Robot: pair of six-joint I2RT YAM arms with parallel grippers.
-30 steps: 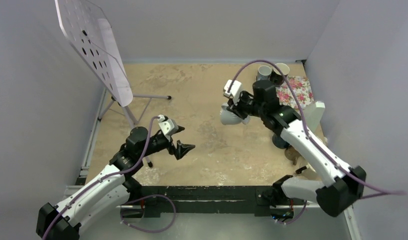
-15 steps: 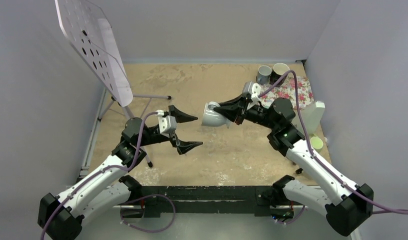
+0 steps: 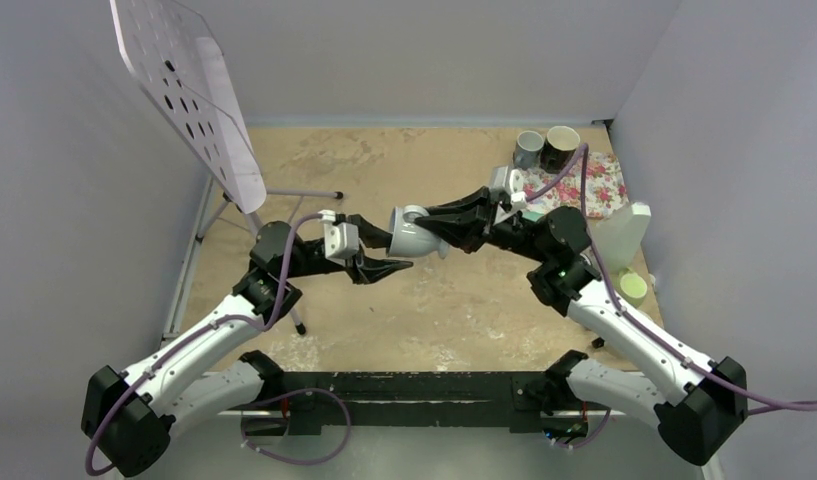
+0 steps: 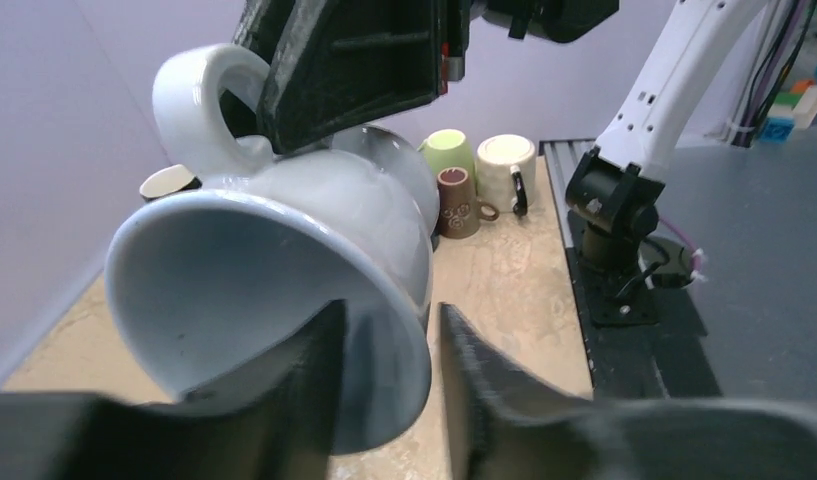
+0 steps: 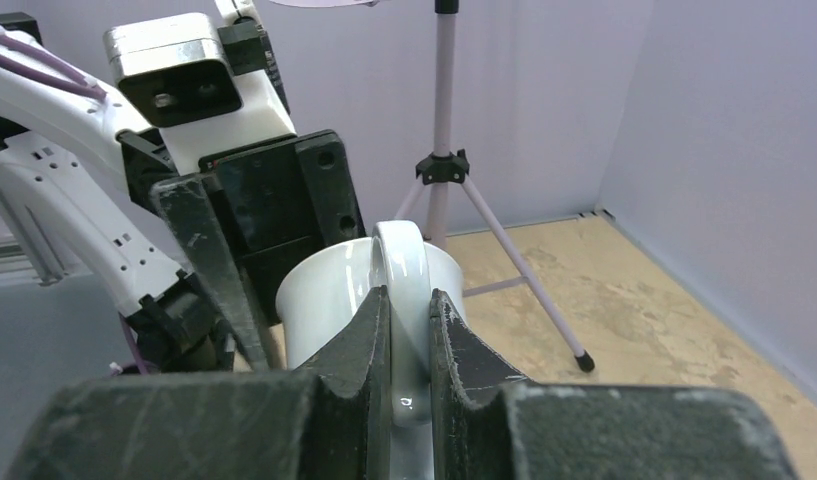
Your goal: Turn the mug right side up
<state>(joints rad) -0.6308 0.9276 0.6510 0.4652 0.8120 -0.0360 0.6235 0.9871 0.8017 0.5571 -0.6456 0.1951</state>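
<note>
Your right pincer [image 5: 409, 300] clamps the mug [image 3: 416, 235] handle, with the mug sideways above the surface [image 3: 464, 300]. Your left pincer [image 4: 389, 322] is closing at the rim.

Tripod [image 3: 284, 194] w/ board [image 3: 189, 90] left; grey mug [image 3: 528, 148], dark mug [image 3: 561, 149] by floral cloth [image 3: 600, 186].

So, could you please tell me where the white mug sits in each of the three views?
Top external: white mug at the centre of the picture.
Left wrist: mug fills the left half, mouth toward the camera.
Right wrist: mug at centre, handle toward the camera.
Shared landmark: the right tool pinching its handle.
</note>
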